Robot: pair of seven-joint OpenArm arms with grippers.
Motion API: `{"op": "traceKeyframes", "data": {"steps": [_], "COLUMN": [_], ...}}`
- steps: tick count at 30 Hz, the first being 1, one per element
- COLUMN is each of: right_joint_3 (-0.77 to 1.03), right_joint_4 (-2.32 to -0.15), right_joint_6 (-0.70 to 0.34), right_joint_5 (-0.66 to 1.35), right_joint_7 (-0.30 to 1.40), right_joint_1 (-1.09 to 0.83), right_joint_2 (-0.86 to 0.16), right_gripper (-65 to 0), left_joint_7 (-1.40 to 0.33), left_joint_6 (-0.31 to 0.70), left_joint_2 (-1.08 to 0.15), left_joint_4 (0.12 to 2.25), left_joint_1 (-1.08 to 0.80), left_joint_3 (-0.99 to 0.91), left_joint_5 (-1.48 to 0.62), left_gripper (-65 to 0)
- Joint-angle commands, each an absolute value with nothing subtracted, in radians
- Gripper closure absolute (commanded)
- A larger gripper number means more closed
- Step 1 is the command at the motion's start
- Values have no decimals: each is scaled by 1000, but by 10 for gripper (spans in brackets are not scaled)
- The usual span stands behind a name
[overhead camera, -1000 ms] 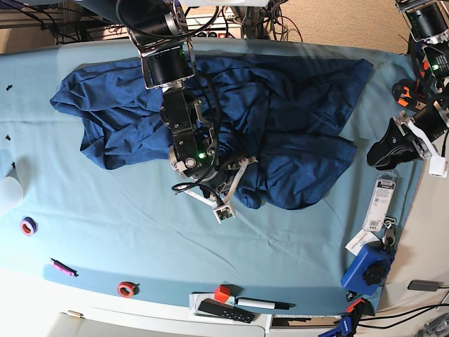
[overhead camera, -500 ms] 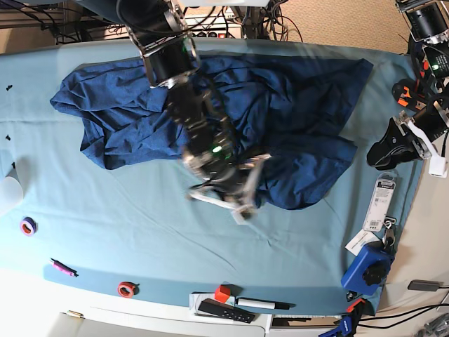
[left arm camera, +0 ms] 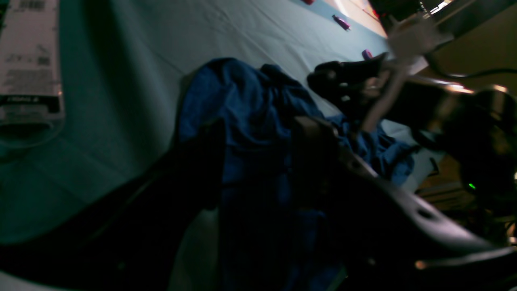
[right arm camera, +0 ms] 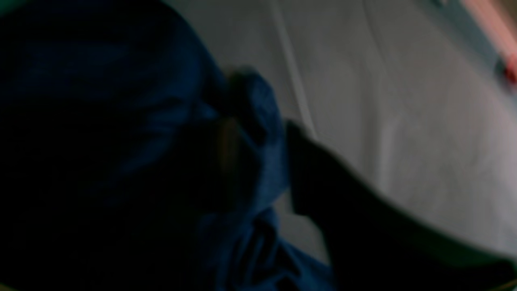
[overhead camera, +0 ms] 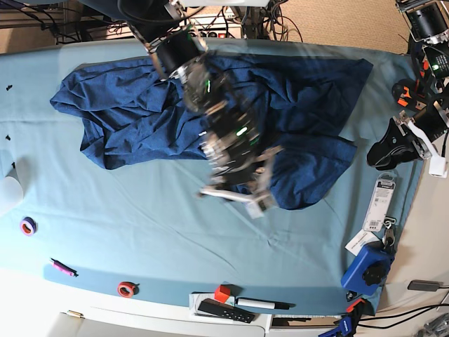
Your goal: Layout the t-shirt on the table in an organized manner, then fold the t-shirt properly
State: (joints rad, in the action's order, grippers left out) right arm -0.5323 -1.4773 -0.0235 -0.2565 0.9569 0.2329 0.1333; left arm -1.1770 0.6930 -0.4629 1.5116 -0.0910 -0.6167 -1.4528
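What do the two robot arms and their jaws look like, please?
The right arm is black, in boxy silver-edged segments with black cables and small green lights, ending in a gripper with black jaws. The left gripper at the table's end has bulky black jaws on a white bracket, with orange parts above.

The base view looks straight down on the whole bench [overhead camera: 140,239]. Both wrist views sit low and close, sharing the shirt [overhead camera: 309,91] with it.
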Motion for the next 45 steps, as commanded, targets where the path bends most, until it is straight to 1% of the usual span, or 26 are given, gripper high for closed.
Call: {"op": "traceKeyframes", "data": {"steps": [1, 3, 7, 10, 15, 16, 17, 19, 25, 28, 30, 35, 39, 45], "right_joint_3": [-491, -408, -289, -262, -263, -263, -263, -262, -274, -328, -386, -578, -738, -938], "right_joint_4": [-1464, -1406, -1338, -1329, -1329, -1329, -1329, -1329, -1347, -1393, -1438, -1573, -1615, -1615], "right_joint_6": [-22, -43, -143, -191, -207, -207, -207, -207, -207, -205, -182, -47, 38, 42], "right_joint_5": [-240, -188, -75, -31, -4, -4, -4, -4, -19, -20, -52, -245, -361, -384], "right_joint_7": [921, 891, 877, 877, 855, 855, 857, 857, 870, 900, 917, 957, 1021, 1032], "right_joint_1": [255, 255, 255, 255, 255, 255, 255, 255, 254, 254, 252, 229, 227, 197], "right_joint_2": [142, 142, 142, 142, 142, 142, 142, 142, 142, 142, 142, 141, 142, 142], "right_gripper": [-292, -294, -294, -294, -289, -263, -194, -7, 0, 0, 0, 0, 0, 0], "left_joint_7": [-1158, -1158, -1157, -1151, -1151, -1151, -1151, -1151, -1151, -1151, -1151, -1151, -1151, -1151], "left_joint_6": [698, 698, 698, 698, 698, 698, 698, 698, 698, 698, 698, 698, 698, 698], "left_joint_2": [-482, -482, -482, -482, -482, -482, -482, -482, -482, -482, -482, -482, -482, -483], "left_joint_4": [1527, 1527, 1527, 1527, 1527, 1527, 1527, 1527, 1527, 1527, 1527, 1527, 1527, 1527], "left_joint_1": [-80, -80, -80, -80, -80, -80, -80, -80, -80, -80, -80, -80, -80, -80], "left_joint_3": [-624, -624, -624, -624, -624, -624, -624, -624, -624, -624, -624, -624, -624, -624], "left_joint_5": [-1484, -1484, -1484, -1484, -1484, -1484, -1484, -1484, -1484, -1484, -1484, -1484, -1484, -1484], "left_gripper": [-275, -275, -275, -275, -274, -275, -275, -274, -274, -272, -254, -244, -244, -244]}}
